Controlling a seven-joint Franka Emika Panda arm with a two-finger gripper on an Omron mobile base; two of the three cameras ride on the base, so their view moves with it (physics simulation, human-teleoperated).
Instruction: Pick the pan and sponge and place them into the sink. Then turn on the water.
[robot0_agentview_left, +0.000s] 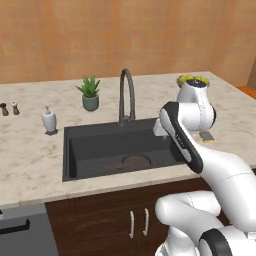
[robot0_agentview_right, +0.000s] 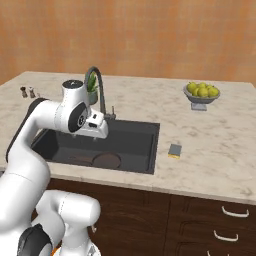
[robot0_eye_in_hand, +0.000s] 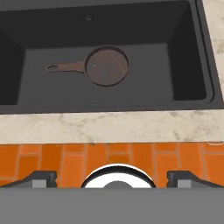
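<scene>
The pan (robot0_eye_in_hand: 107, 66), a small round dark brown-black frying pan with a worn, mottled inside and a long thin straight handle ending in a small loop, lay flat on the floor of the sink (robot0_eye_in_hand: 188, 83), its handle running along the basin floor. In the right base view it showed near the front wall of the basin (robot0_agentview_right: 106, 160). The sink was a large rectangular dark grey basin (robot0_agentview_left: 82, 150) set into the pale marbled surface (robot0_agentview_right: 210, 155). The sponge (robot0_agentview_right: 174, 150), small, flat and rectangular, with a dark grey-blue face over a yellow body, lay on the surface just beside the sink's right edge, apart from the pan. The tall dark arched faucet (robot0_agentview_left: 127, 95) stood at the back rim of the sink. The gripper (robot0_eye_in_hand: 112, 177) hung above the front edge of the sink with its jaws spread wide and nothing between them, the fingertips (robot0_eye_in_hand: 41, 178) well apart.
</scene>
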